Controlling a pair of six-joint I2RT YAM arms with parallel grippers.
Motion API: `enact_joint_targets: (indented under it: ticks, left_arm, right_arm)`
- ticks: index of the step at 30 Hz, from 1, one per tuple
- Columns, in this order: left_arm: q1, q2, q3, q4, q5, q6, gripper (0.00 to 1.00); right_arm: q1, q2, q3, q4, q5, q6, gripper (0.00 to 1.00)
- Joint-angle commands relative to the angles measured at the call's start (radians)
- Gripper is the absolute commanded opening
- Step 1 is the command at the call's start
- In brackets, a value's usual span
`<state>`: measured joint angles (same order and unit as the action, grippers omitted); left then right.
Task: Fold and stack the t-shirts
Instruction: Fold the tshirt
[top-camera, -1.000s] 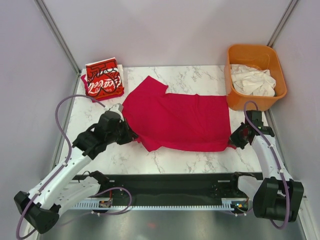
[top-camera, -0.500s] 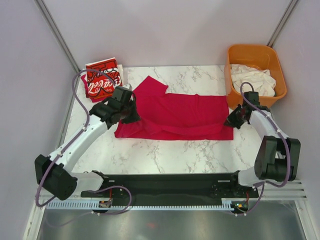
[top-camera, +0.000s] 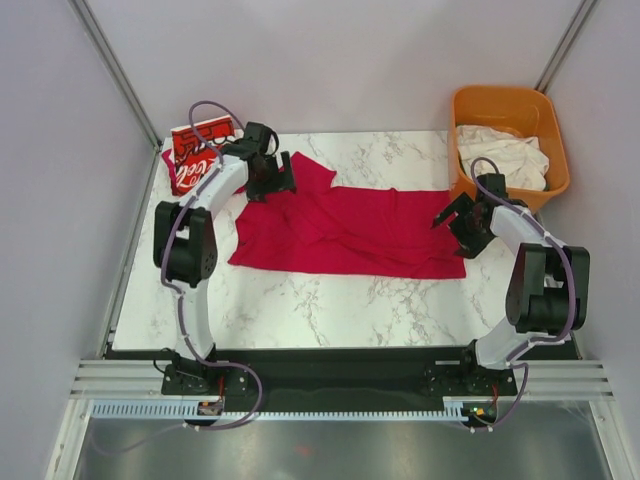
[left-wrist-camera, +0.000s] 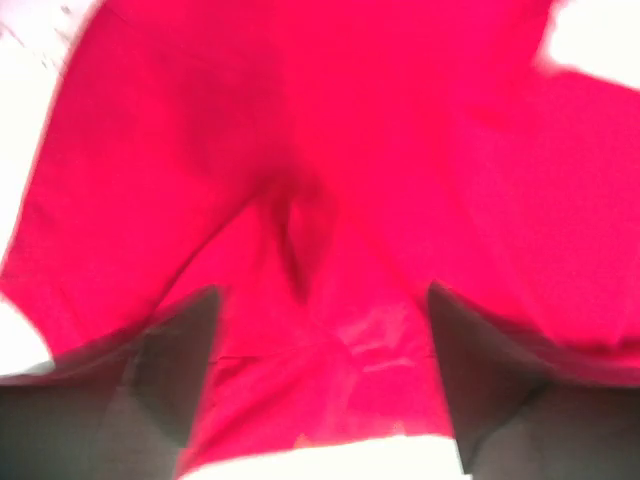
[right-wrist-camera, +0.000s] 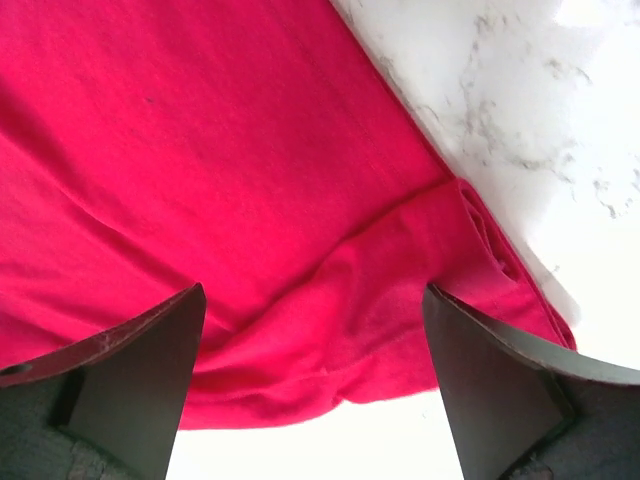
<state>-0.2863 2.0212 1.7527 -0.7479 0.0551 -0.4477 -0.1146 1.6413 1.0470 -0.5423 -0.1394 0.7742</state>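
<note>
From the top camera I see the crimson t-shirt (top-camera: 345, 232) lying as a long folded band across the middle of the marble table (top-camera: 330, 300), with one sleeve poking out at its far left corner. My left gripper (top-camera: 270, 184) sits over that corner, beside the sleeve. My right gripper (top-camera: 455, 224) sits at the shirt's right edge, its jaws visibly spread. The folded Coca-Cola t-shirt (top-camera: 203, 158) rests at the table's far left corner, just beside the left arm. The orange tub (top-camera: 500, 105) stands at the far right, with off-white t-shirts (top-camera: 505, 160) bunched inside it.

On the left wrist camera (a blurry picture) the two fingers (left-wrist-camera: 175, 365) stand apart, with red cloth spread under them and nothing pinched.

On the right wrist camera the fingers (right-wrist-camera: 130, 385) are wide apart above the shirt's folded edge. A small rolled corner of the shirt lies against the bare marble, and nothing is held.
</note>
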Motion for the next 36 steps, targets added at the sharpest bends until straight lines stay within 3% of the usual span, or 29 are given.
enact_joint_targets:
  ticks: [1,5,6,9,10,11,13,17,26,36]
  left_arm:
    - [0.053,0.044,0.088,-0.048,0.080,0.029,1.00]
    - [0.059,-0.117,-0.022,-0.039,-0.027,0.015,1.00]
    - [0.058,-0.219,-0.059,-0.028,-0.049,-0.003,1.00]
    - [0.059,-0.454,-0.302,0.047,-0.079,-0.048,1.00]
    - [0.059,-0.517,-0.458,0.047,-0.080,-0.048,1.00]
    - [0.062,-0.563,-0.528,0.155,-0.077,-0.102,0.99]
    - [0.061,-0.649,-0.689,0.212,-0.035,-0.152,0.98]
    - [0.062,-0.656,-0.858,0.286,-0.014,-0.195,0.94]
    - [0.090,-0.549,-0.888,0.380,-0.054,-0.206,0.91]
    - [0.087,-0.587,-0.815,0.381,-0.205,-0.063,0.84]
  right_arm:
    - [0.000,-0.026,0.067,0.097,0.030,-0.062,0.98]
    - [0.015,-0.236,0.015,0.036,0.213,-0.160,0.98]
    - [0.024,-0.324,-0.028,0.035,0.269,-0.167,0.98]
    - [0.055,-0.443,-0.119,0.047,0.229,-0.159,0.98]
    - [0.061,-0.457,-0.137,0.044,0.209,-0.158,0.98]
    - [0.075,-0.478,-0.157,0.042,0.187,-0.153,0.98]
    - [0.084,-0.494,-0.220,0.036,0.144,-0.151,0.98]
    - [0.092,-0.514,-0.312,0.054,0.103,-0.165,0.98]
    - [0.092,-0.478,-0.364,0.094,0.038,-0.214,0.97]
    - [0.092,-0.437,-0.363,0.114,0.008,-0.234,0.97]
